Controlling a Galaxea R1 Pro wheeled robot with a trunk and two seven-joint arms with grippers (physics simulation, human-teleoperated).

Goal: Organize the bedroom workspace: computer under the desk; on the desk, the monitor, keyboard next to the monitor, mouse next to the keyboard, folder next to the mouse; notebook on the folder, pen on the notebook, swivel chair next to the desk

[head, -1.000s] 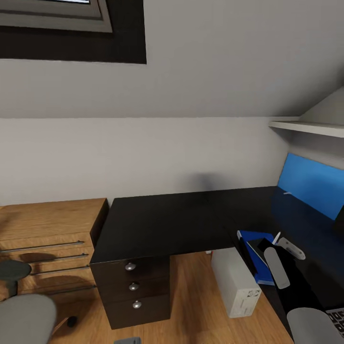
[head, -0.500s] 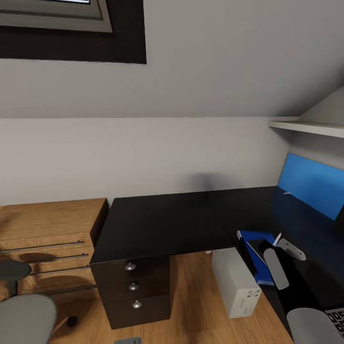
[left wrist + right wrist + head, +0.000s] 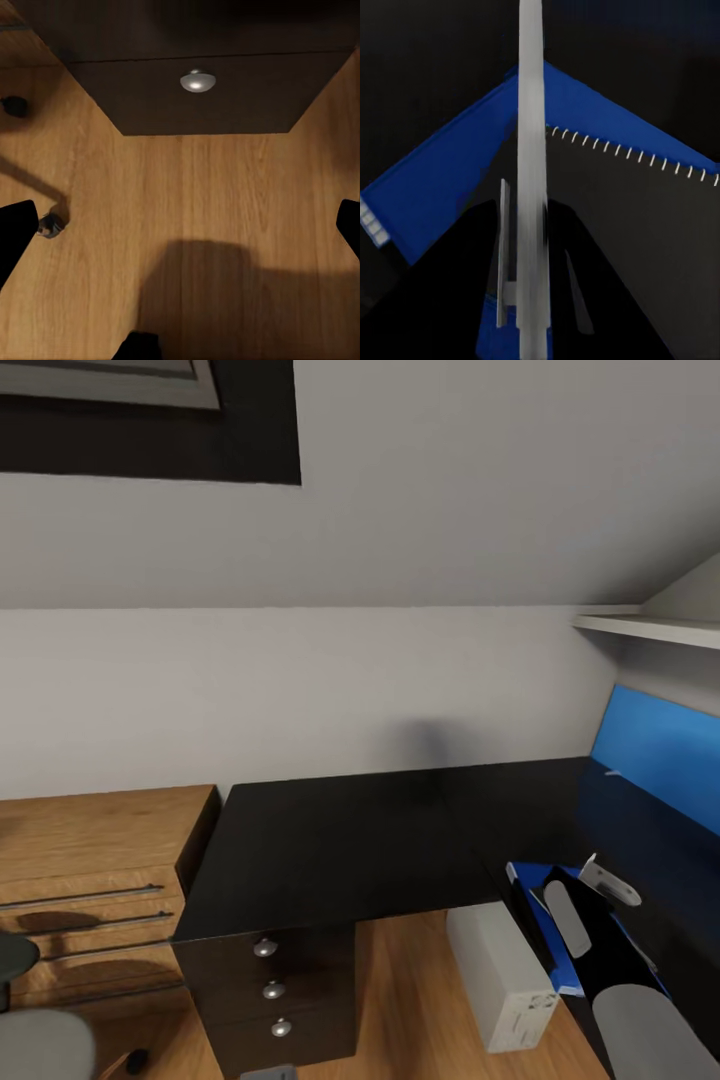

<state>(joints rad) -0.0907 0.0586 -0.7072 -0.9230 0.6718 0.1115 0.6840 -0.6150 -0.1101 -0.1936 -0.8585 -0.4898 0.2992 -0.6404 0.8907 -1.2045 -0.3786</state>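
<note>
The glossy black desk point(image 3: 340, 840) runs in an L along the wall. On its right wing lies the blue folder point(image 3: 525, 877) point(image 3: 450, 172), and the notebook point(image 3: 622, 210), dark in shadow with a spiral edge, lies on top of it. My right gripper point(image 3: 592, 875) point(image 3: 531, 300) hovers over them, shut on the thin white pen point(image 3: 531, 150). The white computer point(image 3: 505, 980) stands on the floor under the desk. My left gripper point(image 3: 180, 225) hangs open above the wood floor, facing the drawer unit point(image 3: 199, 97). A castor of the swivel chair point(image 3: 51, 223) shows beside it.
The black three-drawer unit point(image 3: 270, 990) holds up the desk's left end, with a low wooden drawer chest point(image 3: 90, 860) beside it. A blue wall panel point(image 3: 660, 750) and a white shelf point(image 3: 650, 628) back the right wing. The dark-framed skylight point(image 3: 110, 380) sits above.
The whole head picture has shifted, so the camera moved; the keyboard corner at the lower right has left the view. My right gripper keeps the pen over the folder.
</note>
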